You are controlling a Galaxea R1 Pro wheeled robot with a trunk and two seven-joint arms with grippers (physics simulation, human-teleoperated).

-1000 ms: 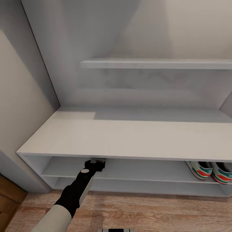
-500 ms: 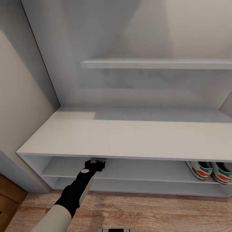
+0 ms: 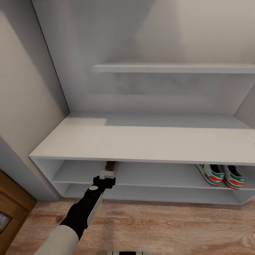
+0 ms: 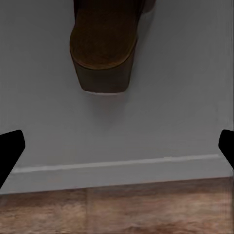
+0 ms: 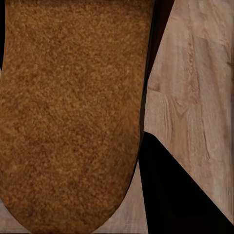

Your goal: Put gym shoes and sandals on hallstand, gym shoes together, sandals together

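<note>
left gripper (image 4: 117,146) jaws spread, empty | sandal (image 4: 105,46) rests on rack (image 3: 141,143) shelf at 12 o'clock of them | second sandal (image 5: 73,112) fills right wrist view, jaw state unclear | light, stiff-soled; grip across sides | sneakers (image 3: 219,174) shelved together

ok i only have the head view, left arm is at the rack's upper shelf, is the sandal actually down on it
Observer: Yes. In the left wrist view the sandal lies flat on the grey shelf, set back from its front edge.
Operator: fingers off it?
Observer: The left fingers are spread wide, and the sandal sits apart from them.
Operator: and the other sandal
Observer: The right wrist view has the second sandal close in front of the camera, above the wood floor. Whether it is gripped I cannot tell.
</note>
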